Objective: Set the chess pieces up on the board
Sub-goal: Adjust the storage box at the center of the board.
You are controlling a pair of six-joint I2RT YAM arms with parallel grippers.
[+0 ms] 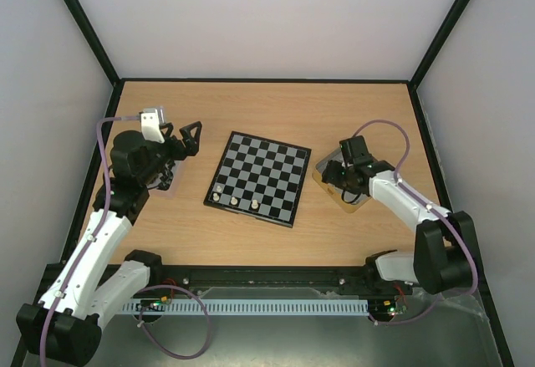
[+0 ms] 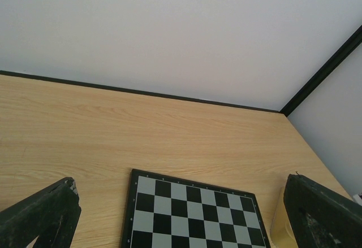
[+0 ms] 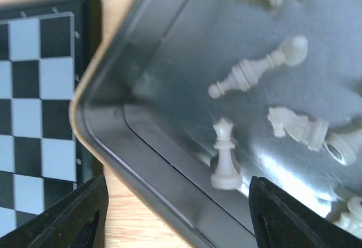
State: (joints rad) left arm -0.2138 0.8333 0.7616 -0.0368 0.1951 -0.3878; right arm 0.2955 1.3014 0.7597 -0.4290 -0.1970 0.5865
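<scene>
Several cream-white chess pieces are lying in the shiny metal tin just right of the board, one upright piece standing near its rim. They're looking light, hard, slick and tippy, so I'm thinking pinching the slim waist is working best. Both the right gripper and left gripper are hanging spread wide, holding nothing.

Robot lab test cell: plain white panel walls, black frame struts, wood-grain table, slotted cable duct along the near edge.
</scene>
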